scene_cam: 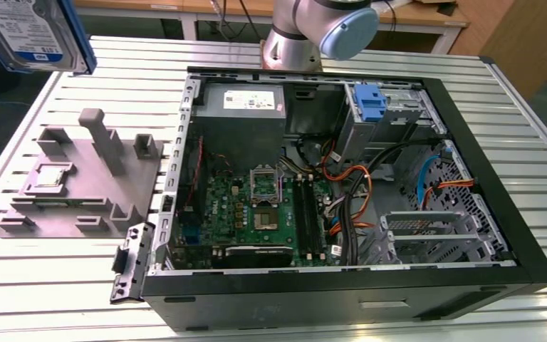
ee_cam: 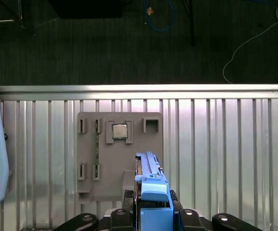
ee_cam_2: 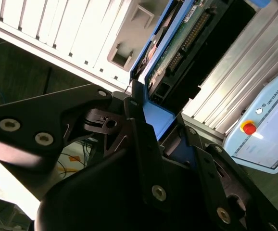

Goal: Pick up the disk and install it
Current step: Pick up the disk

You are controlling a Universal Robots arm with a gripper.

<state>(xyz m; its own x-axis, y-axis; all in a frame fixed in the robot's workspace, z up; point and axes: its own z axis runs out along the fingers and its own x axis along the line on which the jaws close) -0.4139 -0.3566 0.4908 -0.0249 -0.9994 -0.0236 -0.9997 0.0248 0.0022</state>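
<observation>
Disk [scene_cam: 28,32] hangs high above the slatted worktop [scene_cam: 55,285] at the exterior view's upper left, its blue-and-white label showing. Claw [ee_cam: 152,214] clamps its blue side rails. Grey fixture [scene_cam: 83,178] and open computer case [scene_cam: 302,299] lie below.

Your light is bright; the slatted table [scene_cam: 55,285] glares white in the exterior view; the computer case [scene_cam: 350,296] is shadowed inside; the gripper [ee_cam_2: 158,118] looks near-black beside the disk [ee_cam_2: 177,43] in the second wrist view.
</observation>
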